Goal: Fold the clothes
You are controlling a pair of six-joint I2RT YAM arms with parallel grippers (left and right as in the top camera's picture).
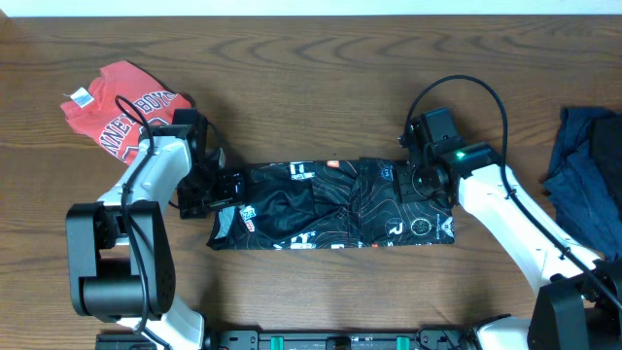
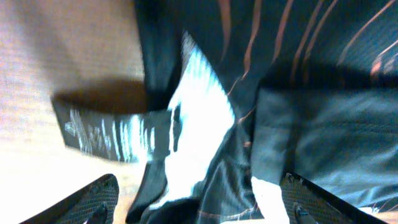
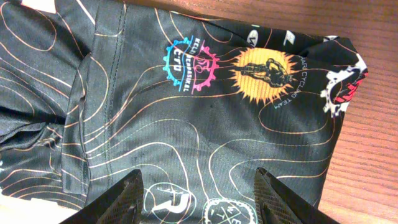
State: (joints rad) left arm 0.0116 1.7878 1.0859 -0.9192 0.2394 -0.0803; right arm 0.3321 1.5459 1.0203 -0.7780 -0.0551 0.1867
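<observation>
A black cycling jersey [image 1: 335, 206] with orange contour lines and colourful logos lies folded into a long strip across the middle of the table. My left gripper [image 1: 216, 187] is open at the jersey's left end, its fingers [image 2: 199, 202] wide apart over bunched black and white fabric [image 2: 205, 124]. My right gripper [image 1: 428, 180] is open above the jersey's right part, its fingers [image 3: 199, 196] spread over the flat printed cloth [image 3: 205, 99]. Neither gripper holds anything.
A red shirt [image 1: 121, 107] lies crumpled at the back left, near the left arm. A dark blue garment [image 1: 588, 160] lies at the right edge. Bare wood shows in front of and behind the jersey.
</observation>
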